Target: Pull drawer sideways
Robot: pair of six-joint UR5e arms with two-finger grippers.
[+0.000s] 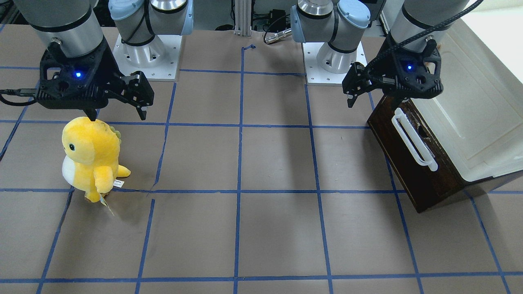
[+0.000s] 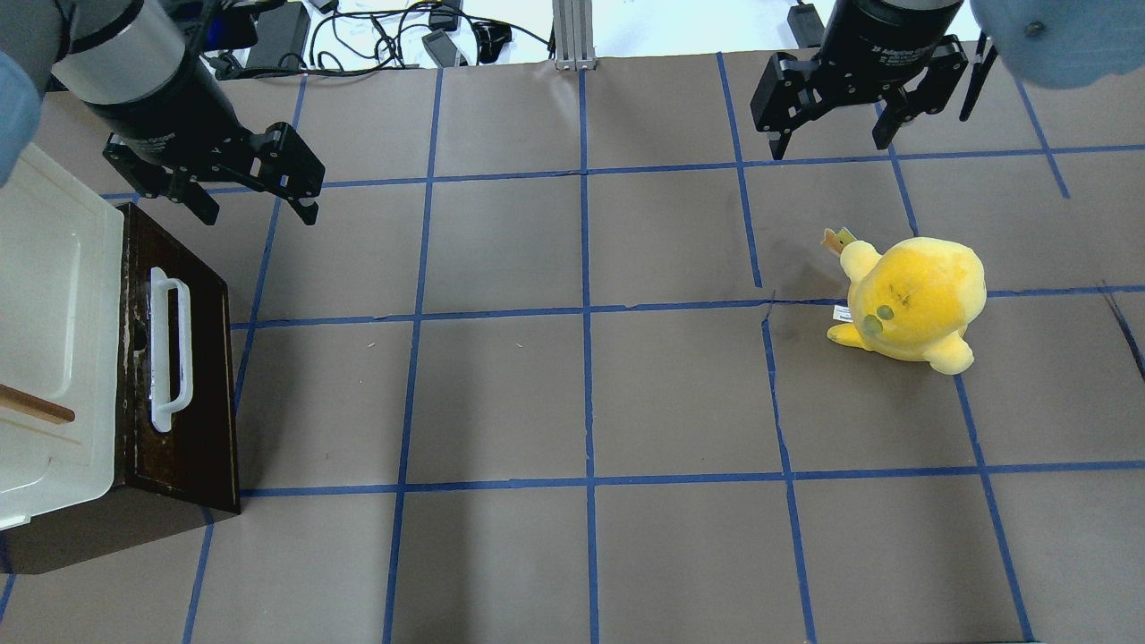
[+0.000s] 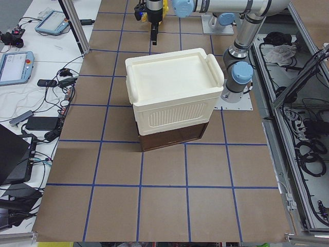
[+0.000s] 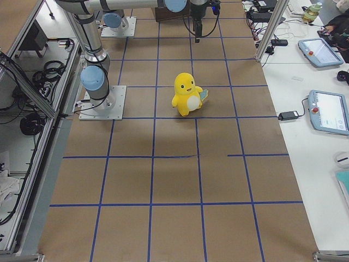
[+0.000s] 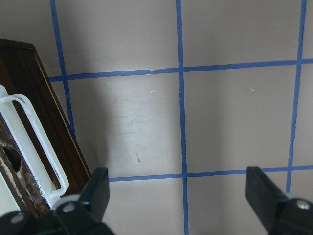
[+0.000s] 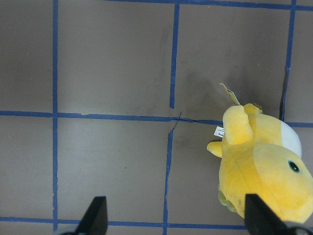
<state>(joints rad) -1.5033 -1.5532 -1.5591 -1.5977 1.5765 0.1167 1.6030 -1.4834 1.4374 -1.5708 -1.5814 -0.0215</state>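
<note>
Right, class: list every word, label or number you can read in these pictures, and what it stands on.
"2F Adaptive": white print on the black wrist collar above the right claw; the rest blurs.
The white tag on the yellow plush toy: too small to read.
Nothing else is legible.

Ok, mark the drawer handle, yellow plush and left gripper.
drawer handle [image 2: 160, 349], overhead view, middle of white bar.
yellow plush [image 2: 912, 300], overhead view, top of head.
left gripper [image 2: 260, 216], overhead view, between its fingertips.

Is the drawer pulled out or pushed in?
Pushed in: the drawer has its dark front against the white cabinet; no interior shows.
</note>
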